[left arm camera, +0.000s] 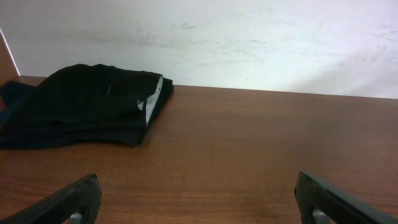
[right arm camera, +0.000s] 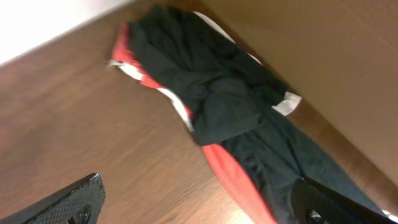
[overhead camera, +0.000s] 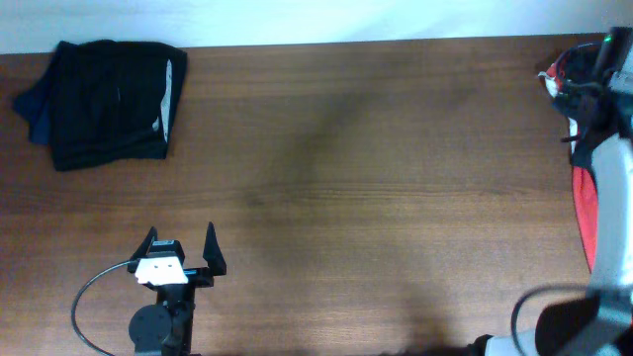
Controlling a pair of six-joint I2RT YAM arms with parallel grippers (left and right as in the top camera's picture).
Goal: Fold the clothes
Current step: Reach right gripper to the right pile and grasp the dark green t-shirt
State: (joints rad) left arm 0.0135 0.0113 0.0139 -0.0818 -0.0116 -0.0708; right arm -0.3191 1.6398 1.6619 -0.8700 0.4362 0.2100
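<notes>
Left end effector: near-left of the counter, aimed at the far edge. Black fingers spread wide apart, nothing between them. Left wrist view shows bare wood ahead of the tips and the folded black garment at upper left.

Brown wood-grain counter: the middle carries no cloth, near edge to far edge.

Right end effector: reached out along the right edge to the far-right corner. Right wrist view shows both fingers set wide apart with no cloth between them. It hangs above the garment; contact not seen.

Crumpled red-and-black garment with white trim: lies bunched along the right edge, from mid-depth to the far-right corner. Black panel heaped over red, no flat layers. Overhead, the arm covers part of it, so its full outline cannot be told. Judged unfolded.

Folded black garment with a pale grey stripe: far-left corner, well apart from both arms. Roughly rectangular, edges stacked in layers, stripe along its right side. Judged done.

Dark blue cloth: pokes out at the left side of the black bundle, touching it. Whether it is folded, or lies under the black piece, cannot be told.

Progress: one piece folded and parked far left, one piece unfolded at right, not yet gripped. Judged about halfway, the blue cloth aside.

Left to do: take up the red-and-black piece, spread it on the open middle, fold it.
</notes>
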